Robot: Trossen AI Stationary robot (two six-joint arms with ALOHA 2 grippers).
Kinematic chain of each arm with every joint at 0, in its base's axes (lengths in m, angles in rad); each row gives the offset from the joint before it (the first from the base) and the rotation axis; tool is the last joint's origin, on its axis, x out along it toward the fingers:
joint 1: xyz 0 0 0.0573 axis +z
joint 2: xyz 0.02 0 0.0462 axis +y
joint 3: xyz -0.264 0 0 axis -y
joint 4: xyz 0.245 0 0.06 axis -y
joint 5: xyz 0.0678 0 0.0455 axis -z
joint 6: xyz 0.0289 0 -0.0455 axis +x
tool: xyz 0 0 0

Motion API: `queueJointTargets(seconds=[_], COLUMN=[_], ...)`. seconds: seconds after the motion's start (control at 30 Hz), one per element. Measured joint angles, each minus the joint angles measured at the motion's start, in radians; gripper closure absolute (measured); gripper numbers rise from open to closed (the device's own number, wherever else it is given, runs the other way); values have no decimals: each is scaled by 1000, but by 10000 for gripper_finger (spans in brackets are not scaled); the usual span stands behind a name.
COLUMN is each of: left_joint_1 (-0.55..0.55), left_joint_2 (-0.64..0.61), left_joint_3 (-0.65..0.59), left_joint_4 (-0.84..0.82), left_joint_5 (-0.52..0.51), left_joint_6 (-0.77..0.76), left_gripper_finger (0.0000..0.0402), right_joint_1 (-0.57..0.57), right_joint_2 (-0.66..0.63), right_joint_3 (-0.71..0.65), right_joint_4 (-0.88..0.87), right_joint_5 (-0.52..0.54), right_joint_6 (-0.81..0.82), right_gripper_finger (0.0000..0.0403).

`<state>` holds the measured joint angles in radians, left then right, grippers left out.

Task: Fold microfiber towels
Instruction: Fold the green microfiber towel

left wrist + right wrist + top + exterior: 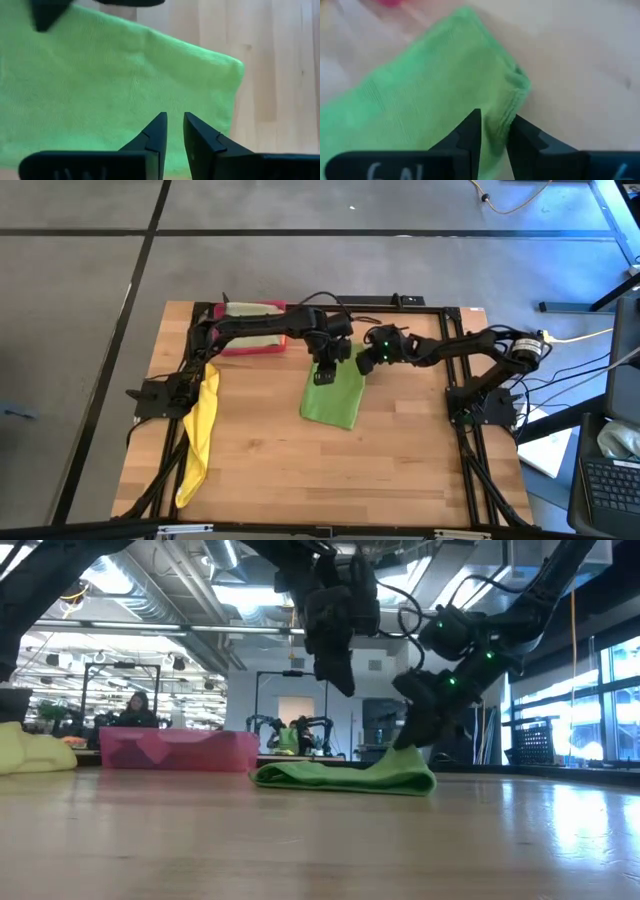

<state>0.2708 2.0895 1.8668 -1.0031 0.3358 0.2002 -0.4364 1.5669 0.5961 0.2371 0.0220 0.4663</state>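
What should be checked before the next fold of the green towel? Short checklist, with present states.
1. Right gripper pinching an edge of the green towel: ok.
2. Left gripper gripping the towel: not ok, it hovers above, jaws slightly apart, empty.
3. Towel lies flat on the table: not ok, its right end is raised at the right gripper.
4. Yellow towel clear of the fold area: ok, at the table's left edge.
5. Pink tray out of the way: ok.

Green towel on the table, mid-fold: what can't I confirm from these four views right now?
- Green towel: layer count hidden in the high view; its far edge lies under both arms.
- Right hand: the right wrist view shows fingers astride the towel corner, but the contact point is cut off.
- Left hand: above the towel; the gap to the cloth is unclear.
- Pink tray: contents half covered by the left arm.
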Motion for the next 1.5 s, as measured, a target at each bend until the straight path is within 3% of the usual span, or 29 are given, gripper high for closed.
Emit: queueJointTargets(seconds=[0.23,0.43,0.6,0.7,0.87,1.03,1.3,1.5], left_joint_1=[96,216,288,310,315,290,230,201], left_joint_2=[-13,-24,-31,-31,-31,-21,36,50], left_joint_3=[0,0,0,0,0,0,1,0], left_joint_4=[16,24,40,75,110,136,143,64], left_joint_5=[42,113,102,89,156,263,271,231], left_joint_6=[51,49,92,141,211,284,334,398], left_gripper_finger=[370,377,370,362,348,335,314,312], right_joint_1=[0,-1,-1,7,63,131,198,202], right_joint_2=[38,40,40,37,-5,-47,-49,-49], right_joint_3=[-44,-41,-40,-40,-31,30,165,187], right_joint_4=[3,8,19,20,16,-95,-350,-396], right_joint_5=[-122,-122,-117,-174,-258,-234,-120,-121], right_joint_6=[0,-2,-65,-94,-154,-264,-422,-447], right_gripper_finger=[321,321,321,321,347,393,373,385])
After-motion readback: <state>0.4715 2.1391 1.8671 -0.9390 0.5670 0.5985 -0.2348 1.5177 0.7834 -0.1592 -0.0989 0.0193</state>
